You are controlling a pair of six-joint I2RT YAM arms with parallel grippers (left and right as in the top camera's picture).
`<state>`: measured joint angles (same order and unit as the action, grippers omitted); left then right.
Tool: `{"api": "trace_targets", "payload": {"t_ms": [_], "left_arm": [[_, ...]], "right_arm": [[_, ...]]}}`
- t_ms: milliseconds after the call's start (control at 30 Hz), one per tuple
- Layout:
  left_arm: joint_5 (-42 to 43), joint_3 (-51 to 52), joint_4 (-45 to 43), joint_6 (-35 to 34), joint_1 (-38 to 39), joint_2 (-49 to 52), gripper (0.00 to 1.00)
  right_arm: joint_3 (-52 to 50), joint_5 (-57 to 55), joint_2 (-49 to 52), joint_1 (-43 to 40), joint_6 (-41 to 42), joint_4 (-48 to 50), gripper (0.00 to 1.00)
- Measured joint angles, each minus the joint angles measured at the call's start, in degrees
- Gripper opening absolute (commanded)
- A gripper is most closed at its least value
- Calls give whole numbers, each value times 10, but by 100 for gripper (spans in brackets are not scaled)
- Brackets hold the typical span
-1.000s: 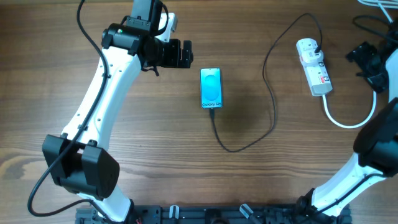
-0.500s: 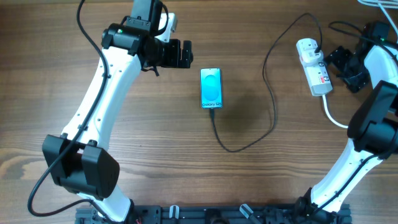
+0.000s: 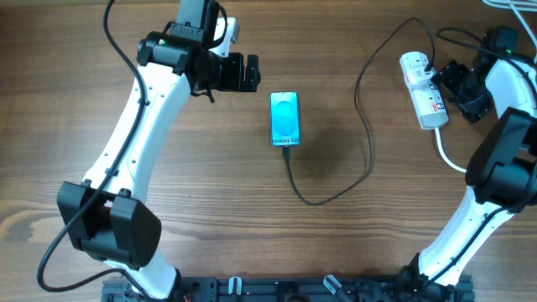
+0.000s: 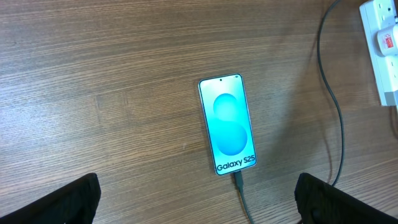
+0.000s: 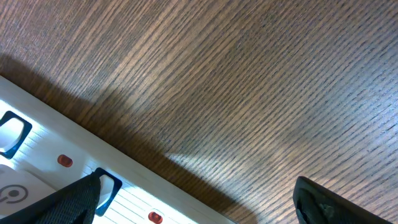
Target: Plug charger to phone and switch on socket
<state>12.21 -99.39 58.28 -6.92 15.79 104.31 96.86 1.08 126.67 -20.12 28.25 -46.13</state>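
Your right gripper (image 3: 459, 91) – jaws spread wide, empty – sits just beside the white elongated power strip w/ red switch marks (image 3: 423, 92), which lies to its left, long axis running front-to-back. That arm's far nearer than the left gripper (image 3: 247, 73), jaws also apart, near the flat cyan-screened smartphone (image 3: 284, 119). The thin black charger cable (image 3: 367, 143) looks already seated in the smartphone's near short edge – so the switch press is prob. what's left.

place: robot lab | cue: wooden table (image 3: 210, 184) — left arm (image 3: 143, 126), right arm (image 3: 474, 231)
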Motion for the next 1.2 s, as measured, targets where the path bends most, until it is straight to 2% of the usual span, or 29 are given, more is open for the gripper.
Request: {"api": "trace_targets", "payload": {"t_ms": [633, 1000, 1100, 1200], "left_arm": [[0, 0, 0, 0, 0, 0, 100], [0, 0, 0, 0, 0, 0, 100], [0, 0, 0, 0, 0, 0, 100], [0, 0, 0, 0, 0, 0, 100]], "right_arm": [[4, 2, 0, 1, 0, -17, 100], [8, 15, -7, 17, 7, -76, 100], [0, 14, -73, 9, 7, -90, 100], [0, 10, -242, 7, 6, -131, 100]]}}
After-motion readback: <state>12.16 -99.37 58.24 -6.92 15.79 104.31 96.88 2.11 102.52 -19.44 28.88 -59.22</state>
